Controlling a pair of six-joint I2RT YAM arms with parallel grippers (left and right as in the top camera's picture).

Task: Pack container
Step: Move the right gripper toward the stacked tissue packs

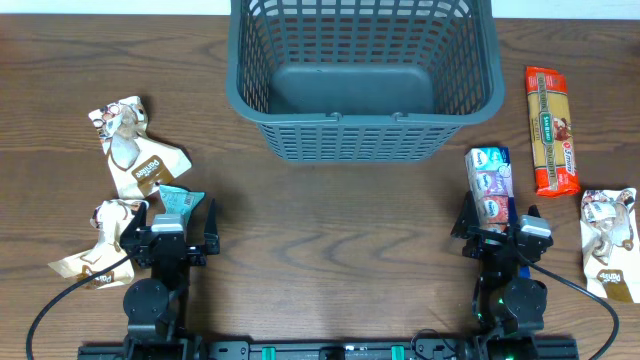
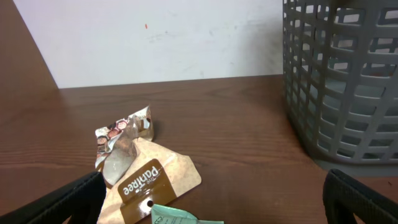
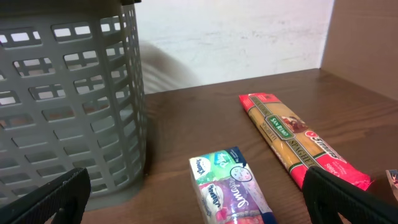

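Both grippers stand wide open and hold nothing. The left gripper (image 1: 171,222) sits raised at the near left of the table (image 1: 340,230) and the right gripper (image 1: 500,222) at the near right, each with its fingers spread far apart and pointing toward the far side. The basket (image 1: 360,118), dark grey-blue with lattice walls and a solid floor, stands at the far middle of the table, its floor bare. It is well apart from both grippers, ahead and to the right of the left one, and ahead and to the left of the right one. In the left wrist view the basket (image 2: 342,81) stands at the right edge, and in the right wrist view the basket (image 3: 68,93) fills the left side. A teal packet (image 1: 182,200) lies just ahead of the left gripper, its near end well below the spread fingers (image 2: 68,202). Beyond it lies a crumpled brown snack packet (image 1: 135,150), and a second brown packet (image 1: 100,245) lies just left of the gripper. A blue and purple pack (image 1: 490,180) lies lengthwise ahead of the right gripper, its near end well below that gripper's fingers (image 3: 354,199). To its right lies a long red spaghetti packet (image 1: 552,130), and a third brown packet (image 1: 610,240) lies near the table's right edge.
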